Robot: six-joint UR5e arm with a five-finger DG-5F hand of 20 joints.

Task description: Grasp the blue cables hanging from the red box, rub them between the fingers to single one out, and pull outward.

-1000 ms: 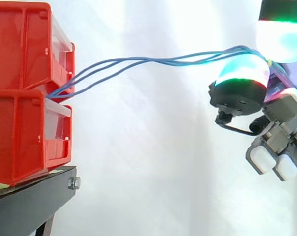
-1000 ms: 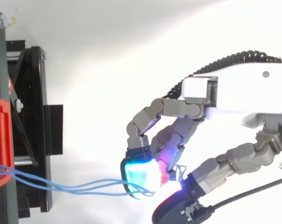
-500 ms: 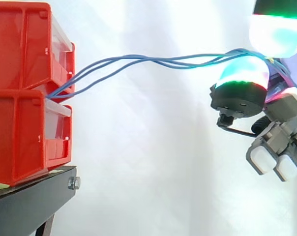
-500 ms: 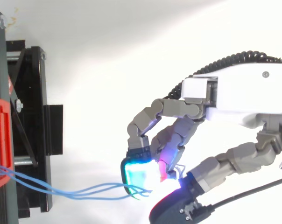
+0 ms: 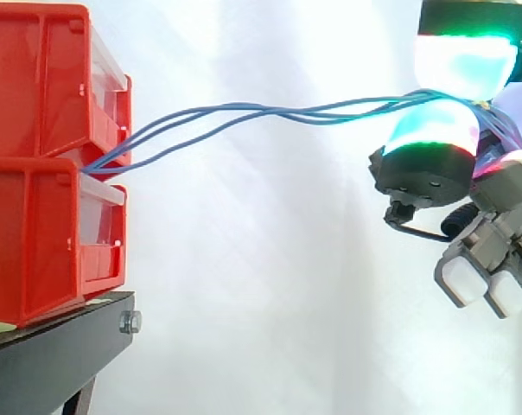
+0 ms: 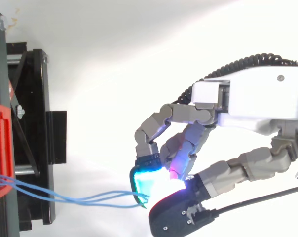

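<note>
You see the robot hand [image 6: 257,106] pinching the thin blue cables [image 5: 244,111] between two rounded, glowing pads [image 5: 429,130], with its other fingers curled. The cables run as loose, wavy strands from where two boxy red plastic bins [image 5: 36,86] stack on the black stand [image 5: 54,354].

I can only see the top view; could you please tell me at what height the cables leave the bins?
Observer: The cables emerge at the seam where the upper bin sits on the lower bin.
Operator: Thank you. Do they sag towards the hand?
Observer: No, they climb from the bins, then run about level to the hand.
Operator: How are they held?
Observer: Pinched between two pads, one above the other.
</note>
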